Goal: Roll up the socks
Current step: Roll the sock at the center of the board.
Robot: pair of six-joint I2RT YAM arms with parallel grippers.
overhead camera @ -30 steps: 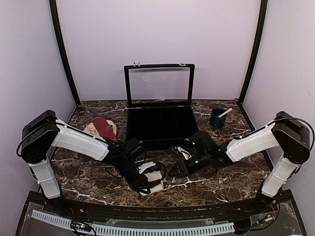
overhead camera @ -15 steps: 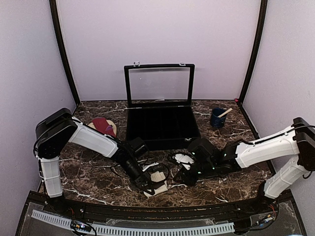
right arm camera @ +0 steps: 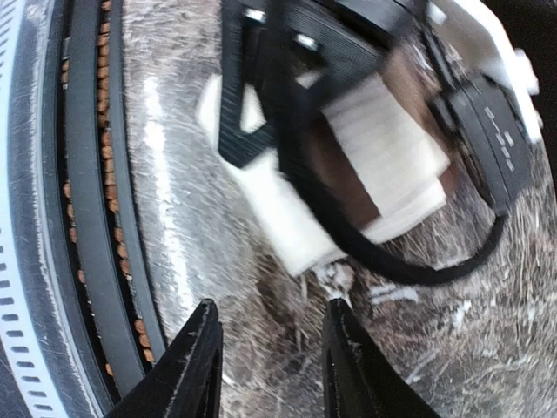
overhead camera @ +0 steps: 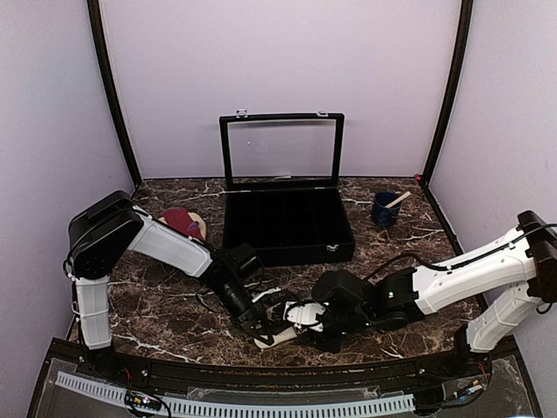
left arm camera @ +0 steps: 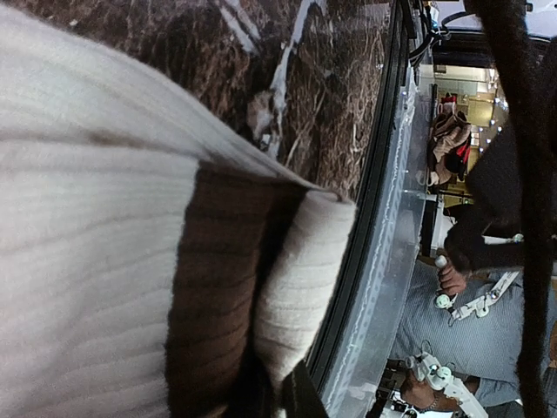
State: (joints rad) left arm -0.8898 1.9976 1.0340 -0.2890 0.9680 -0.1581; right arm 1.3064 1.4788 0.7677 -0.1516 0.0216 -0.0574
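Marble tabletop [overhead camera: 157,305] between lilac walls: the right arm [overhead camera: 461,279] closes in on the cream sock [overhead camera: 271,338].
Within the last second the right arm has swung from mid-tabletop toward the near edge. Its jaws have widened and now stand apart with nothing between them, just beside the cream sock. The left arm [overhead camera: 174,248] has shifted only slightly, and its jaws stay clamped on the sock's folded, brown-banded end, holding it near the front rail. The maroon sock [overhead camera: 181,222] lies well apart on the tan mat [overhead camera: 198,225] at the left rear, untouched. By this evidence the first sock is being rolled, one arm anchoring while the other arrives to turn the fabric, and the second sock is still to do.
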